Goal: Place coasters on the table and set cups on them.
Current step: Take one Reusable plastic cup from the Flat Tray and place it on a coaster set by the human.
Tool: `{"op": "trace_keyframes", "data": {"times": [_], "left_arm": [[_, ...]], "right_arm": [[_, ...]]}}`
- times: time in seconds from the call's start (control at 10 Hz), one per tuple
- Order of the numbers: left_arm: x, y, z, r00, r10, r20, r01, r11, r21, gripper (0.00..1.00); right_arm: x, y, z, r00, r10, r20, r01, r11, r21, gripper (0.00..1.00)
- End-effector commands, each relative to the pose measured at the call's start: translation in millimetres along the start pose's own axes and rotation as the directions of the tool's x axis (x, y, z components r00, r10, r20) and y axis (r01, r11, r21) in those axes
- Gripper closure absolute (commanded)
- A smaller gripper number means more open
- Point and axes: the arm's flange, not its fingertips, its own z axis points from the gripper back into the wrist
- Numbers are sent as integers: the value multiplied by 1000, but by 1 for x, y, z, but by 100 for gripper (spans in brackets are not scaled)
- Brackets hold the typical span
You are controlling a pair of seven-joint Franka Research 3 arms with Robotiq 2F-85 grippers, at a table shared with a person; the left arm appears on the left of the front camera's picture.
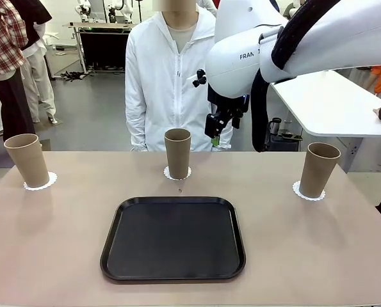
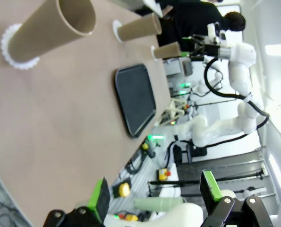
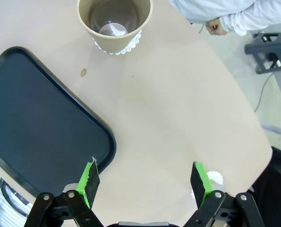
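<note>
Hovering open-fingered above the table (image 1: 62,249), our right gripper (image 3: 146,182) and left gripper (image 2: 154,194) hold nothing; three cups (image 1: 177,152) already stand upright on their coasters (image 1: 40,185), spaced for serving.

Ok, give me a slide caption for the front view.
Three cups stand on coasters around an empty tray; right gripper hangs open above the table.
</note>
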Motion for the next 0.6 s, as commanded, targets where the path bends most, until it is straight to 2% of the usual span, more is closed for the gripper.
{"op": "trace_keyframes", "data": {"times": [0.0,0.4,0.5], "left_arm": [[0,-3,1,1000,10,7,-10,1000,5,0],[0,-3,1,1000,10,7,-10,1000,5,0],[0,-3,1,1000,10,7,-10,1000,5,0]], "right_arm": [[-4,0,0,1000,-4,7,4,1000,-3,0],[0,0,0,1000,1,0,-1,1000,0,0],[-29,0,20,996,-69,50,67,997,44,0]]}}
